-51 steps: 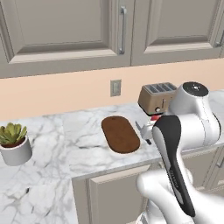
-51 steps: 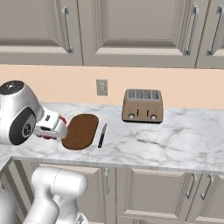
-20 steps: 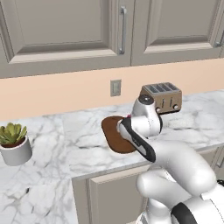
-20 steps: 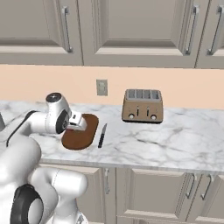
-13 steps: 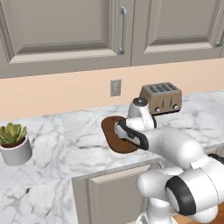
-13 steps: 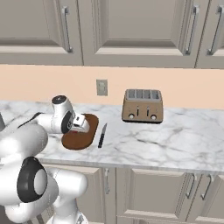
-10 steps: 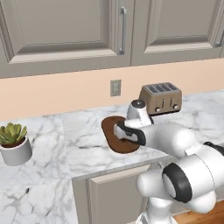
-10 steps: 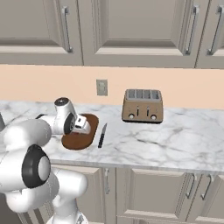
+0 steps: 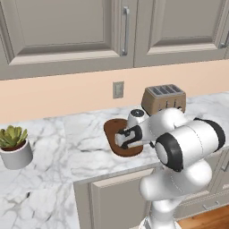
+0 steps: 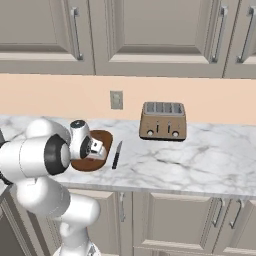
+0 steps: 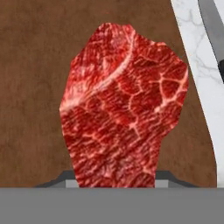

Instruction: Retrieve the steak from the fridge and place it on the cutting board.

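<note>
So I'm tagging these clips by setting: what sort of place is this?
A home-style kitchen, rendered: a marble counter under beige wall cabinets, with a toaster and a cutting board.

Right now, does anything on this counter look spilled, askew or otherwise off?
Nothing stands out. The gripper is over the cutting board, shut on the steak. The knife lies flat on the counter beside the board, the toaster stands upright, and the potted plant is upright too.
</note>
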Controlling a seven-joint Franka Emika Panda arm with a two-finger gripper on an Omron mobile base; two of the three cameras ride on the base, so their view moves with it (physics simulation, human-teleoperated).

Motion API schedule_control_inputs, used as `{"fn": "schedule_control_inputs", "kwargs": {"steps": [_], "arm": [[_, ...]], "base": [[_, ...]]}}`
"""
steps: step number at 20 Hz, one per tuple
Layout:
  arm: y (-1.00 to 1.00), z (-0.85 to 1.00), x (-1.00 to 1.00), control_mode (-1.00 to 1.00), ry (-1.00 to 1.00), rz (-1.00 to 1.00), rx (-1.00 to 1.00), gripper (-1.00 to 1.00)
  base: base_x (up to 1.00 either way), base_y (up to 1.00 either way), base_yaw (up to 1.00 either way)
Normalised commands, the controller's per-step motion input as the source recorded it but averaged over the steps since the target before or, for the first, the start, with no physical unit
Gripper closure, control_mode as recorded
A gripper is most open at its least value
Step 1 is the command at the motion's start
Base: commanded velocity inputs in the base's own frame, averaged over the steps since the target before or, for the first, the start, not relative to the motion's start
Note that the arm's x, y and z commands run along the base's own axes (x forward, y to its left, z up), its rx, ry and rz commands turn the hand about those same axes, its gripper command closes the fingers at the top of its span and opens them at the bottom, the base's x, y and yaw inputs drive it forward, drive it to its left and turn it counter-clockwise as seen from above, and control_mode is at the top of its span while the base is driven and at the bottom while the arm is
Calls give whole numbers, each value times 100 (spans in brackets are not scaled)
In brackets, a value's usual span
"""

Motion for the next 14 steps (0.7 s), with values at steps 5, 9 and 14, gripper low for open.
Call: {"fn": "schedule_control_inputs", "kwargs": {"steps": [5, 9, 14], "arm": [[0, -5, 15, -100, 2, 0, 1, 100], [2, -3, 1, -100, 3, 0, 0, -100], [0, 1, 0, -100, 0, 0, 0, -100]], "base": [[0, 0, 0], [0, 0, 0], [0, 0, 0]]}}
